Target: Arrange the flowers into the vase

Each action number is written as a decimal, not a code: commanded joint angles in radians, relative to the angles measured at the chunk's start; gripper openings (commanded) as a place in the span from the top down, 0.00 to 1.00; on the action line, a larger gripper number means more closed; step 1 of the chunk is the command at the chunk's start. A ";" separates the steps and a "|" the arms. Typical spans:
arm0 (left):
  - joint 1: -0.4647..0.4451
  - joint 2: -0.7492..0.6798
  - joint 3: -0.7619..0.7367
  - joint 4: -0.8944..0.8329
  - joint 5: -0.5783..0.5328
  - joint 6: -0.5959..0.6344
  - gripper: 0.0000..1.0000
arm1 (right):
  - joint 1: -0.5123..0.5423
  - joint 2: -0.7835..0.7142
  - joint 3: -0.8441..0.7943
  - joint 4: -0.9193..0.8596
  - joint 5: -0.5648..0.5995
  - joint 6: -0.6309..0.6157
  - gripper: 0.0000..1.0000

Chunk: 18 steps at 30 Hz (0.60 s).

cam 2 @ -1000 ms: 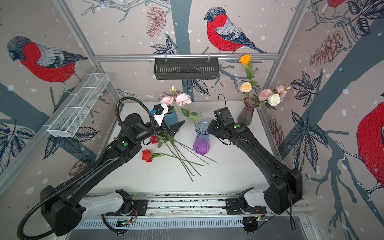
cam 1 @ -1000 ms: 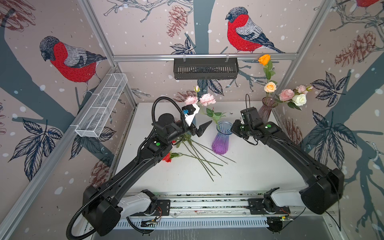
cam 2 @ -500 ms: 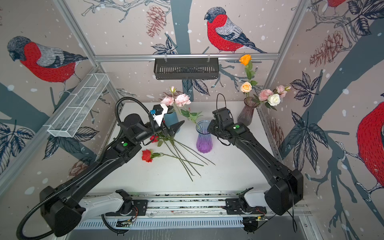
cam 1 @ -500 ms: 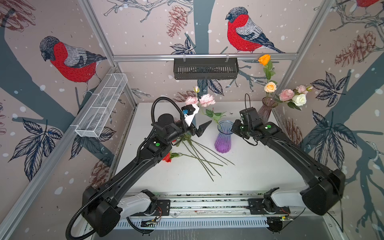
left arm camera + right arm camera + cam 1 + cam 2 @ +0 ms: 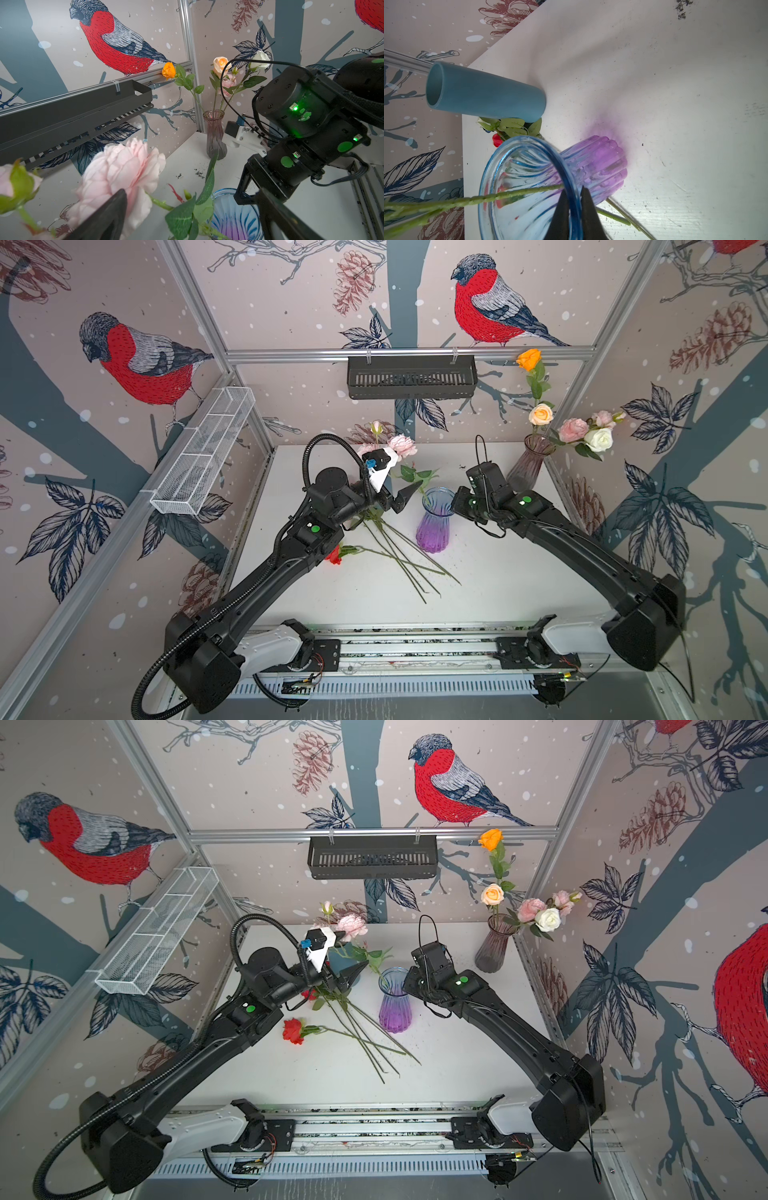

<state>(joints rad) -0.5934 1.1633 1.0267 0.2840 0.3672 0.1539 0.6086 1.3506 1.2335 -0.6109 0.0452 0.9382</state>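
Note:
The blue-and-purple glass vase (image 5: 433, 526) (image 5: 395, 1006) stands mid-table. My right gripper (image 5: 573, 193) (image 5: 455, 501) is shut on its rim (image 5: 571, 176), one finger inside and one outside. A pink flower (image 5: 402, 444) (image 5: 122, 172) with a bud (image 5: 376, 427) leans up and left from the vase, and its green stem (image 5: 488, 198) runs into the mouth. My left gripper (image 5: 191, 216) (image 5: 397, 495) is open, its fingers (image 5: 104, 218) spread either side of that stem's leaves without touching them. A red rose (image 5: 334, 556) (image 5: 293, 1029) and several loose stems (image 5: 399, 556) lie on the table left of the vase.
A teal tube vase (image 5: 483, 97) (image 5: 338, 960) stands just behind my left gripper. In the back right corner a smoky glass vase (image 5: 530, 460) (image 5: 215, 135) holds orange, peach, pink and white flowers. A black basket (image 5: 411, 377) and a white wire basket (image 5: 203, 452) hang on the walls.
My right gripper has moved the vase slightly left and nearer. The left gripper stays open in about the same place.

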 commanded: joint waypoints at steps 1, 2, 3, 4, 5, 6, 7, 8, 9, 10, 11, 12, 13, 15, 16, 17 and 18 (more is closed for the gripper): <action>0.001 0.001 -0.001 0.036 0.004 0.010 0.04 | -0.019 -0.017 0.000 0.071 0.038 -0.002 0.99; 0.001 0.001 -0.001 0.037 0.004 0.010 0.04 | -0.023 -0.019 -0.004 0.073 0.036 -0.001 0.99; 0.001 0.000 -0.001 0.035 0.004 0.010 0.04 | -0.024 -0.018 -0.006 0.076 0.035 -0.002 0.98; 0.001 0.002 -0.001 0.036 0.004 0.010 0.04 | -0.024 -0.018 -0.007 0.074 0.030 -0.003 0.97; 0.001 0.001 -0.001 0.036 0.002 0.010 0.04 | -0.024 -0.015 -0.008 0.075 0.026 -0.001 0.95; 0.001 0.001 -0.001 0.035 0.002 0.010 0.04 | -0.024 -0.012 -0.011 0.074 0.022 0.001 0.92; 0.001 0.002 -0.001 0.036 0.001 0.010 0.04 | -0.024 -0.012 -0.014 0.079 0.019 0.004 0.88; 0.001 0.002 -0.002 0.035 -0.001 0.010 0.04 | -0.024 -0.012 -0.016 0.083 0.018 0.005 0.83; 0.001 0.002 -0.002 0.036 -0.002 0.012 0.04 | -0.024 -0.013 -0.019 0.086 0.012 0.005 0.78; 0.001 0.002 -0.003 0.035 -0.004 0.012 0.04 | -0.024 -0.013 -0.019 0.088 0.012 0.005 0.73; 0.001 0.002 -0.004 0.036 -0.004 0.013 0.04 | -0.024 -0.014 -0.019 0.087 0.011 0.004 0.69; 0.001 0.003 -0.004 0.037 -0.004 0.013 0.04 | -0.027 -0.012 -0.017 0.089 0.006 0.001 0.64; 0.001 0.004 -0.004 0.036 -0.004 0.013 0.04 | -0.031 -0.013 -0.015 0.088 0.001 -0.001 0.59; 0.001 0.004 -0.004 0.036 -0.006 0.015 0.04 | -0.042 -0.019 -0.010 0.086 -0.007 -0.012 0.53; 0.001 0.003 -0.004 0.036 -0.007 0.015 0.04 | -0.051 -0.023 -0.007 0.083 -0.007 -0.018 0.51; 0.001 0.003 -0.004 0.036 -0.010 0.015 0.04 | -0.059 -0.029 -0.004 0.082 -0.006 -0.028 0.50; 0.001 0.005 -0.004 0.035 -0.012 0.013 0.04 | -0.072 -0.037 -0.003 0.082 -0.003 -0.044 0.49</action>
<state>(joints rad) -0.5934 1.1671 1.0225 0.2836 0.3641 0.1566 0.5529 1.3315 1.2194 -0.5484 0.0402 0.9333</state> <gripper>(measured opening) 0.961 0.504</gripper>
